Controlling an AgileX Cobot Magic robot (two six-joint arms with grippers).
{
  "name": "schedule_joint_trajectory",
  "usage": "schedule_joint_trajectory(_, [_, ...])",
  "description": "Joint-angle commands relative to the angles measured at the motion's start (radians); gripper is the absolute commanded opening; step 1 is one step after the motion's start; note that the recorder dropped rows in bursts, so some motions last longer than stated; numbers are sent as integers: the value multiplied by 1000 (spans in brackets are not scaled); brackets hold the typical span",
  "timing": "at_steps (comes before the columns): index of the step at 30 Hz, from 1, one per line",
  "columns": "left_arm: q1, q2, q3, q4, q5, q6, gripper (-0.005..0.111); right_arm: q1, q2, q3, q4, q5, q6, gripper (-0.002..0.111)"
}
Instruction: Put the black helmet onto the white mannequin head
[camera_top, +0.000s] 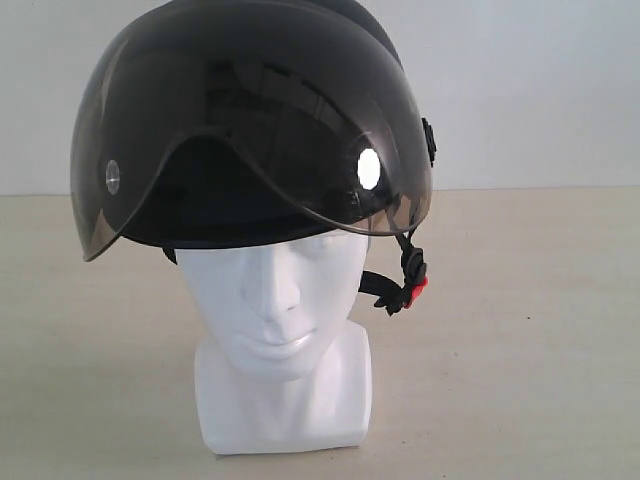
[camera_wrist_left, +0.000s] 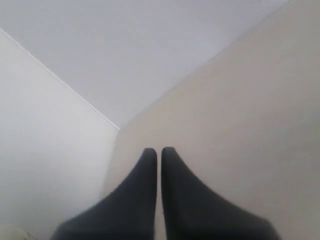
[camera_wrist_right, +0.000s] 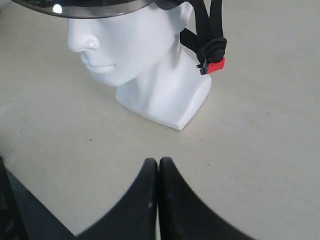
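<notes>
Both hands are pressed shut and hold nothing: the left hand (camera_wrist_left: 159, 150) hangs over the beige surface (camera_top: 530, 380) near a pale wall, and the right hand (camera_wrist_right: 158, 161) is low above it, facing the white mannequin head (camera_top: 285, 340). The black helmet (camera_top: 250, 110) sits on the upright head, its smoky visor ending above the nose. Its red buckle (camera_top: 416, 290) dangles beside the neck.
</notes>
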Motion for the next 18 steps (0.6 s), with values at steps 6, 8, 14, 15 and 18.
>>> schedule_joint_trajectory(6, [-1, -3, 4, 429, -385, 18, 4, -2, -4, -3, -2, -11, 32, 0])
schedule_joint_trajectory(8, [-1, -3, -3, 445, -509, 18, 4, -2, -4, -3, -2, 2, 32, 0])
schedule_joint_trajectory(14, [-1, -3, -15, 408, -1148, 18, 4, -2, -4, -3, 9, -18, 44, 0])
schedule_joint_trajectory(15, [-1, -3, -15, 408, -1299, -6, 4, -2, -4, -3, 9, -28, 44, 0])
schedule_joint_trajectory(18, [-1, -3, -15, 406, -1492, -120, 4, -2, -4, -7, 7, -67, 42, 0])
